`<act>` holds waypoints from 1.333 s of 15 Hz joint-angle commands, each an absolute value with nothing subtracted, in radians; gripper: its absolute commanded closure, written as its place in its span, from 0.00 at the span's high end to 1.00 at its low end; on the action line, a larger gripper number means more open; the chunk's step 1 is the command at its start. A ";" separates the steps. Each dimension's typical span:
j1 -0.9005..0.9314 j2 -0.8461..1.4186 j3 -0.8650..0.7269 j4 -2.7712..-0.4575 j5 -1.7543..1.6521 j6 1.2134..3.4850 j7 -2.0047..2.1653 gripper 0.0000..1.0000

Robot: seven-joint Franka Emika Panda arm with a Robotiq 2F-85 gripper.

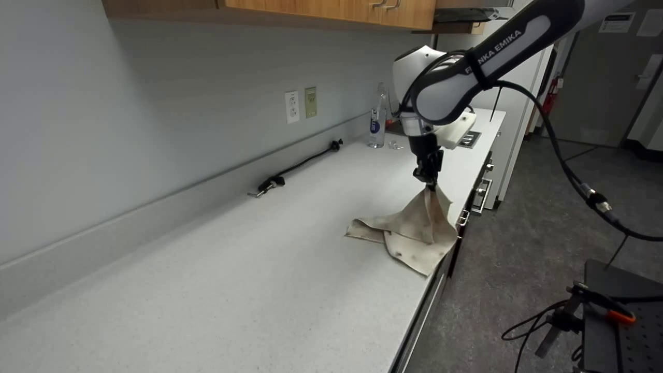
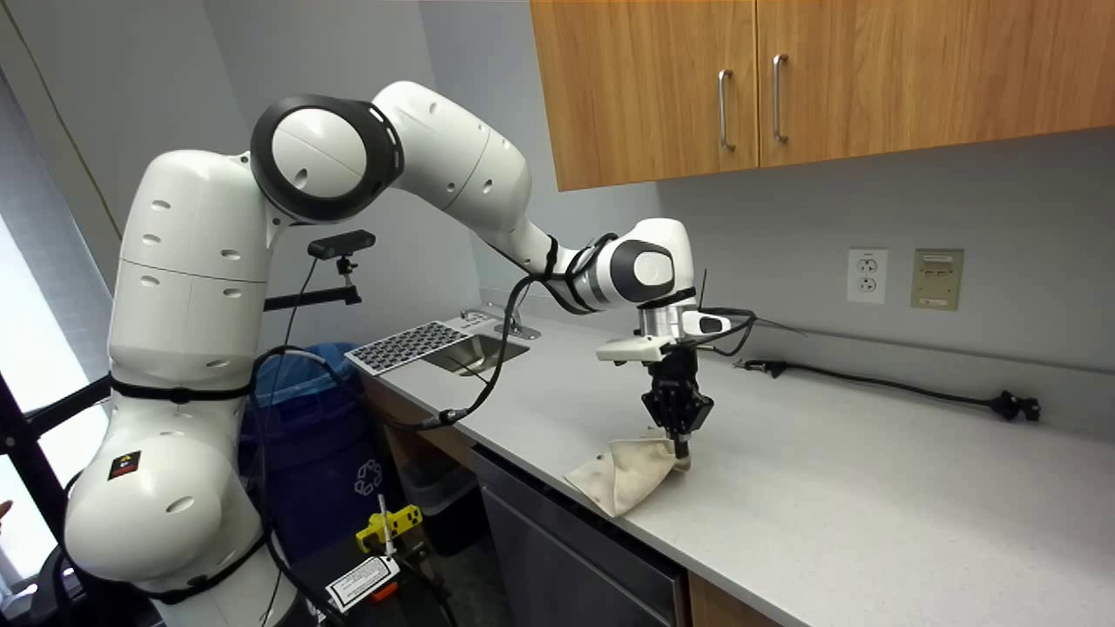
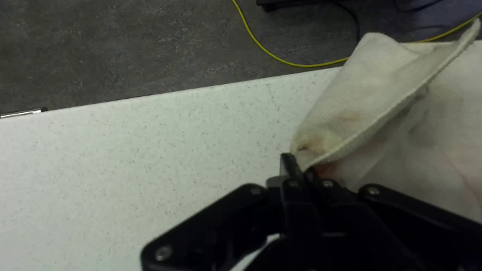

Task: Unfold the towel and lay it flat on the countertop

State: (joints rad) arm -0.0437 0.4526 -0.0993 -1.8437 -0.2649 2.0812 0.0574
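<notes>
Clamps with the gripper [image 1: 431, 186] on a gathered part of the towel [image 1: 409, 228]. Presses both black fingers [image 3: 289, 165] close together, with only the thin cloth between them, as seen in the wrist view. Points downwards from the white arm [image 2: 462, 165], low above the countertop [image 1: 233, 280].

About the towel: hangs from the fingertips in steep folds, similar to a small tent, and rests below on the countertop in wrinkled, overlapping layers. In an exterior view, reaches with one flap [image 1: 362, 232] to the left and with another corner near to the front edge. Carries some small dark spots on the lower part and, in the wrist view, brownish stains beside the pinched place. Shows there also a free edge, running from the fingertips to the upper right, with shadow beneath it.

Can see, well apart from the towel, a thin black cable-like thing [image 1: 302, 163] lying along the backsplash [image 1: 155, 223] in both exterior views. Can see also a clear bottle [image 1: 377, 127], upright near the wall [image 1: 207, 103], and in an exterior view a sink [image 2: 475, 355] with a faucet [image 2: 521, 329]. In the wrist view, can notice a dark floor [image 3: 131, 49] with a yellow cable [image 3: 301, 66].
</notes>
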 commanded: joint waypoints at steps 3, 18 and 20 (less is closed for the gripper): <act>-0.029 0.511 -0.151 -1.824 -0.322 2.180 0.156 0.01; 0.067 0.583 -0.257 -1.812 -0.640 2.239 0.479 0.82; 0.066 0.582 -0.261 -1.812 -0.654 2.233 0.490 0.96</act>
